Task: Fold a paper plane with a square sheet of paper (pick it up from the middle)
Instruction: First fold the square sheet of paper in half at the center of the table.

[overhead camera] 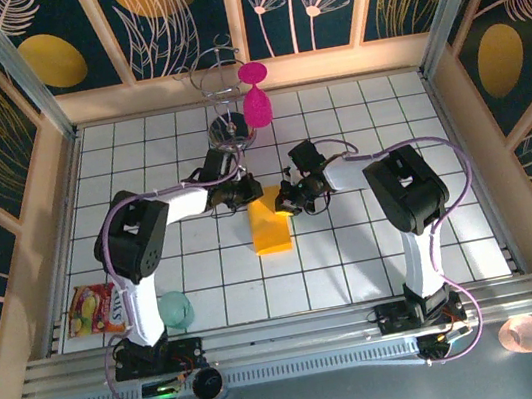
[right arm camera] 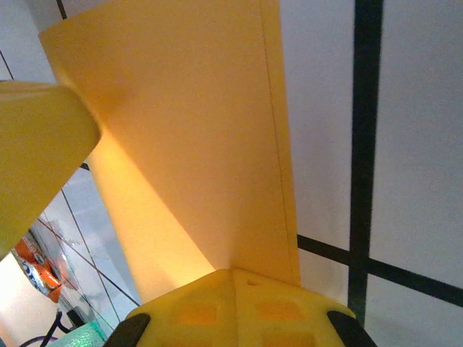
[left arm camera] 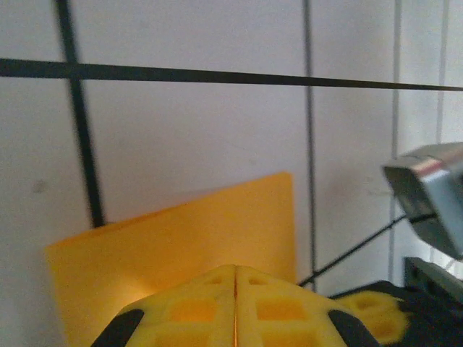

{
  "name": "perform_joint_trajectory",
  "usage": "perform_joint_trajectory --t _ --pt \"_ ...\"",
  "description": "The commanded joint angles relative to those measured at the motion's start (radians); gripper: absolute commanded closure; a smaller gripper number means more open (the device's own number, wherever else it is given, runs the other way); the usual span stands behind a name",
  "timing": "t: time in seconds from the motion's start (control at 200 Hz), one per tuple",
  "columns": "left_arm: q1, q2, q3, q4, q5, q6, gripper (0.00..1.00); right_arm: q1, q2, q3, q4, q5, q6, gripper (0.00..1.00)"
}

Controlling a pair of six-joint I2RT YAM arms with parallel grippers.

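The square sheet of paper (overhead camera: 270,227) is orange-yellow and doubled over into a strip about one tile wide, at the middle of the tiled table. Its near end rests on the tiles and its far end is lifted. My left gripper (overhead camera: 246,195) is shut on the far end from the left, and a thin orange edge shows between its closed fingers (left arm camera: 236,269). My right gripper (overhead camera: 284,200) is shut at the sheet's right long edge, nearer its middle. In the right wrist view the sheet (right arm camera: 195,130) runs straight into the closed jaws (right arm camera: 233,272), with two layers along its right edge. The sheet (left arm camera: 181,238) slopes away below the left fingers.
A magenta goblet (overhead camera: 256,100) hangs on a wire stand (overhead camera: 224,115) at the back centre. A snack packet (overhead camera: 96,309) and a teal cup (overhead camera: 175,308) lie near the left arm's base. A pink cup (overhead camera: 522,333) sits off the table, front right. Wooden walls (overhead camera: 57,192) fence the table.
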Motion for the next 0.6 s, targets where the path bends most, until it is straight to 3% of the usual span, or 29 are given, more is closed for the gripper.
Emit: perform_joint_trajectory --t 0.0,0.29,0.591 --pt "0.017 0.028 0.010 -0.045 -0.075 0.008 0.93 -0.012 0.207 -0.139 -0.188 0.503 0.016 1.00" --pt "0.148 0.074 0.054 -0.073 -0.126 0.039 0.93 -0.017 0.211 -0.130 -0.183 0.510 0.011 1.00" --pt "0.161 -0.064 0.049 -0.110 -0.131 0.041 0.91 -0.027 0.199 -0.022 -0.207 0.503 -0.018 1.00"
